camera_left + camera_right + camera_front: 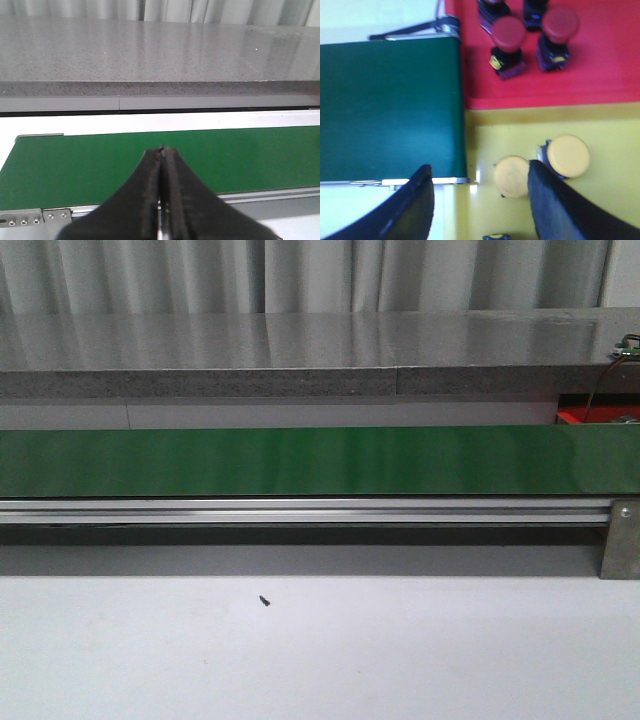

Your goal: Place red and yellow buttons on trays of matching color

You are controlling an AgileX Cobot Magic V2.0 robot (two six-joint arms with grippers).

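Observation:
In the right wrist view a red tray (610, 65) holds several red buttons, two of them (509, 31) (560, 21) in full sight. Beside it a yellow tray (615, 130) carries two yellow buttons (511, 176) (569, 155) in full sight and part of a third. My right gripper (480, 170) hovers open over the yellow tray's edge by the belt end. The nearer yellow button sits just inside one finger (547, 200), and nothing is gripped. My left gripper (161, 149) is shut and empty above the green belt (100, 165). Neither gripper appears in the front view.
The green conveyor belt (300, 460) runs across the front view on an aluminium rail (300, 510), with a grey stone counter (300, 350) behind it. A sliver of the red tray (580, 417) shows at far right. A small black speck (264, 601) lies on the white table.

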